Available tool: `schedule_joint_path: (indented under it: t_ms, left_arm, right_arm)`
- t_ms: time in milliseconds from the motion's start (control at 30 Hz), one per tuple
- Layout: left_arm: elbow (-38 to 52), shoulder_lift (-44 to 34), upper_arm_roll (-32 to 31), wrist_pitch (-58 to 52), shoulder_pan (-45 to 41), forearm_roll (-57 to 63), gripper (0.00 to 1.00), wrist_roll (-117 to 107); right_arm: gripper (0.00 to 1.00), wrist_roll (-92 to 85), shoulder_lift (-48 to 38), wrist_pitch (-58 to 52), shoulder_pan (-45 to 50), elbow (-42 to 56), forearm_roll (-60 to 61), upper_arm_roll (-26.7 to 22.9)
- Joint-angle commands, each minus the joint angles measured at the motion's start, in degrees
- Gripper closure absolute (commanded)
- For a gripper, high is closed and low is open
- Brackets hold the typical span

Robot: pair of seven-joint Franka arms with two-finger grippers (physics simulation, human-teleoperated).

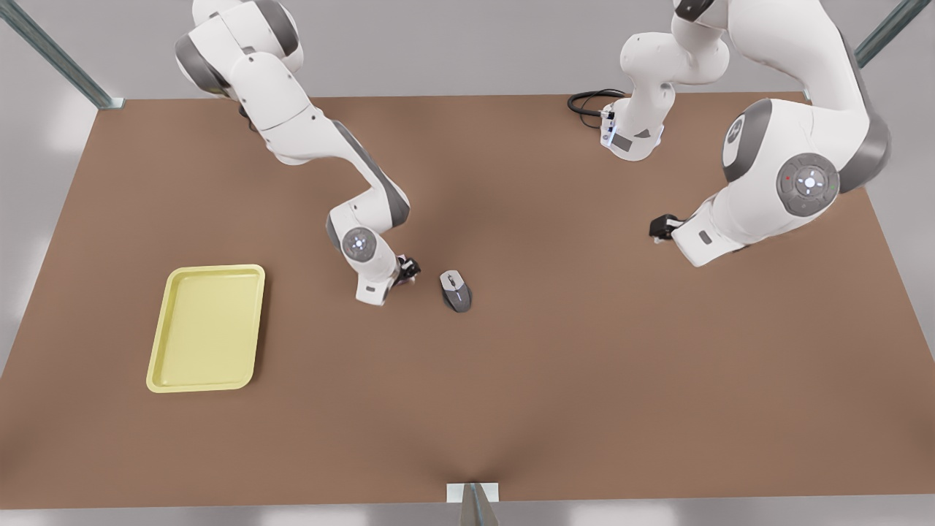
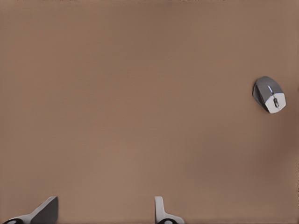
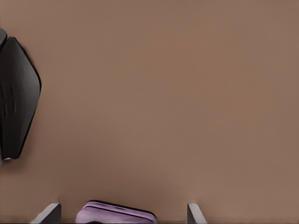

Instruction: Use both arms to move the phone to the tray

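The pale lilac phone (image 3: 117,215) lies on the brown table between the spread fingers of my right gripper (image 3: 122,212), with a gap on each side, so that gripper is open around it. In the front view the right gripper (image 1: 407,270) hangs low at the table's middle and hides the phone. The pale yellow tray (image 1: 208,269) lies toward the front view's left, with nothing on it. My left gripper (image 1: 661,228) waits toward the front view's right, open (image 2: 105,210) over bare table.
A grey computer mouse (image 1: 456,290) lies just beside the right gripper and shows far off in the left wrist view (image 2: 269,94). A black shape (image 3: 16,98) that I cannot identify sits close to the phone. A black cable (image 1: 590,102) coils at the far edge.
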Motion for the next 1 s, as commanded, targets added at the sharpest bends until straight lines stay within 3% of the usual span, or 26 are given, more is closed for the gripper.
schedule_joint_path:
  t_ms: [0, 167, 533, 967]
  left_arm:
    - [0.14, -0.55, -1.49, -0.04, -0.15, -0.20, 0.00, 2.34]
    - [0.05, -1.17, -0.44, -1.00, -0.06, 0.41, 0.00, 2.69]
    - [0.05, -1.69, -0.44, -3.73, -0.06, 0.50, 0.00, 2.61]
    - [-0.04, -1.52, -0.53, -4.34, -0.15, 0.50, 0.00, 2.52]
  right_arm:
    - [0.00, -5.50, -0.66, 1.18, 1.37, -0.91, -0.35, 0.01]
    - [0.00, -4.88, -1.89, 1.00, 0.67, -3.11, -0.08, -0.35]
    - [0.00, 16.91, -3.39, 0.48, 2.87, -4.61, 0.01, 0.01]
    - [0.00, 19.11, -1.81, 1.27, 3.13, -6.45, -0.26, -0.35]
